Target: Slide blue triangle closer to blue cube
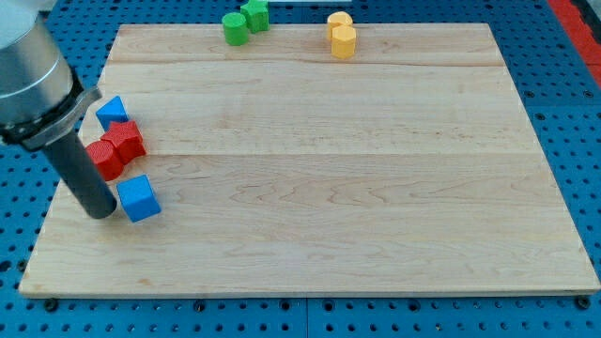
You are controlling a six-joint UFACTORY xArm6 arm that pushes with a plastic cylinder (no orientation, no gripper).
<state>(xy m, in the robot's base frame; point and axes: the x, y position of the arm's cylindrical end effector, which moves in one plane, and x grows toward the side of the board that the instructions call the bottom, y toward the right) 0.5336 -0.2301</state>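
In the camera view, your blue triangle (pixel 111 110) sits near the left edge of the wooden worktop (pixel 319 178), touching or just beside the upper of two red blocks (pixel 124 138), whose lower neighbour (pixel 106 158) lies between it and the blue cube (pixel 139 198). There is no pincer on this rig, so nothing is open or holding: you have only a dark rod, and my tip (pixel 100 212) rests on the board just left of the blue cube, below the red pair and well apart from the triangle. Judge the triangle as a small, rigid, light block that will glide easily on the smooth wood, and likely spin if you press off-centre. Since you cannot take hold, set the tip against its upper face, the side away from the cube, and push through its middle. Expect the red blocks to be shoved along or to deflect it. The green blocks (pixel 245 21) and yellow blocks (pixel 341 34) at the view's top are well clear.
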